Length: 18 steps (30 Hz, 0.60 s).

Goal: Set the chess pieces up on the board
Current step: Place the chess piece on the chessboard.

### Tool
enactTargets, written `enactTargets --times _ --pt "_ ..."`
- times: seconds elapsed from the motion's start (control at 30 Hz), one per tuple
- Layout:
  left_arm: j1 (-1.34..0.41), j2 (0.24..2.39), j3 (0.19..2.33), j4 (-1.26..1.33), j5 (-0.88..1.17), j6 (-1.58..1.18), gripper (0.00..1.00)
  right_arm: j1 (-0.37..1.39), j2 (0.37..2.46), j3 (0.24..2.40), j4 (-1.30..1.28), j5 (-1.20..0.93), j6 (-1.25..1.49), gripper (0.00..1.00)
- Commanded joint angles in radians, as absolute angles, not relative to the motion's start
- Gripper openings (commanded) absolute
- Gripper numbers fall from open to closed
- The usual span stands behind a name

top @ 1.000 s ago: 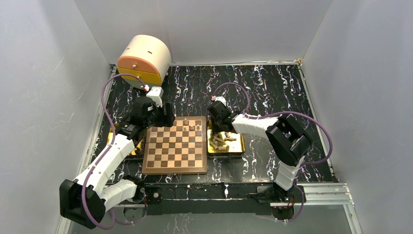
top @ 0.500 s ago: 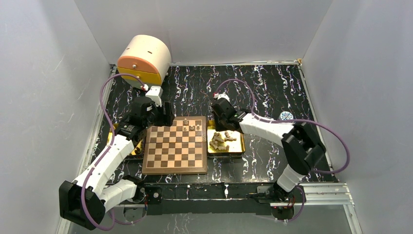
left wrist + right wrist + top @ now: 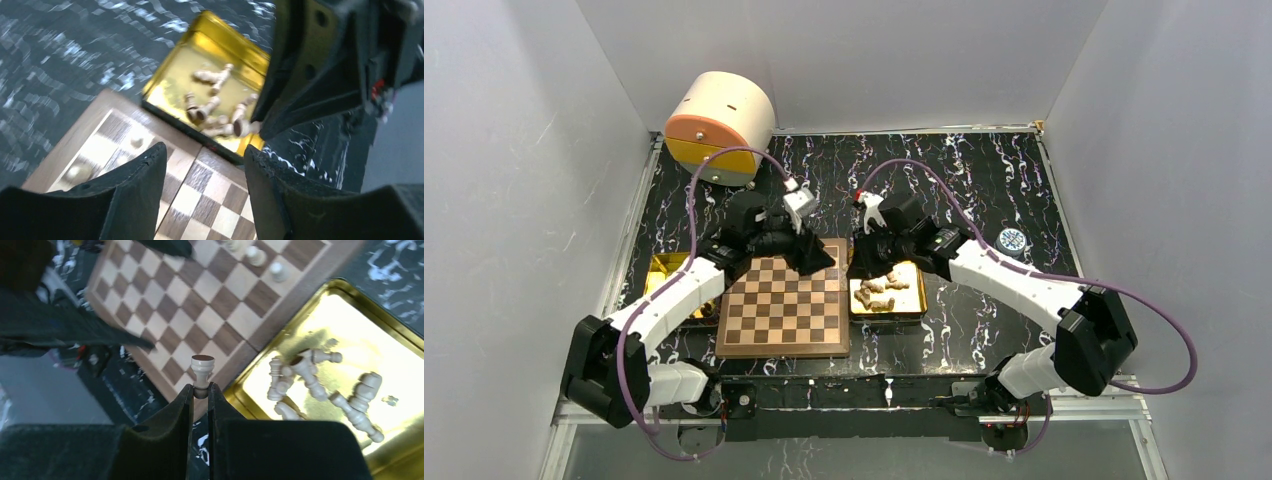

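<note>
Right wrist view gives us the clearest fact: the right gripper (image 3: 201,390) is pinched narrow on the stem of a tan chess piece (image 3: 202,365), held with its round base sticking out past the fingertips. Below it we see the reddish border of the board (image 3: 200,305), right where it meets the rim of the gold tray (image 3: 350,325); board and tray lie edge to edge. More chess pieces (image 3: 310,372) lie tumbled on their sides in the tray, and three standing pieces (image 3: 257,256) sit on squares close to that same edge.

From the left wrist, we find the left gripper (image 3: 205,152) spread wide, checkered squares showing through the gap, over the side of the board nearest the tray.

From above, both grippers hang at the board's far right end, near each other but apart. Neither arm covers the board's near rows. Black marbled table (image 3: 984,170) opens out behind and to the right of the tray. A second gold tray (image 3: 662,268) sits by the board's left edge, and a round cream-and-orange container (image 3: 719,120) stands in the far left corner.
</note>
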State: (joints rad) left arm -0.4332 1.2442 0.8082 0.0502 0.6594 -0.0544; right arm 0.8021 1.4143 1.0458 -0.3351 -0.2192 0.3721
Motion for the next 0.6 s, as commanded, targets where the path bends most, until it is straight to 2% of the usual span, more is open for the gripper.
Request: enactTargets --times 0.0,0.37,0.57 --pt "-0.534 1.210 0.820 0.112 0.908 0.289 0.58 0.778 1.368 1.056 -0.269 -0.465 0.345 0.08" --pt "-0.641 1.187 0.805 -0.008 0.886 0.640 0.63 0.738 1.351 1.077 -0.270 -0.611 0.351 0.08" --pt "-0.650 1.203 0.869 -0.220 0.865 0.826 0.63 0.738 1.355 1.075 -0.284 -0.642 0.342 0.08"
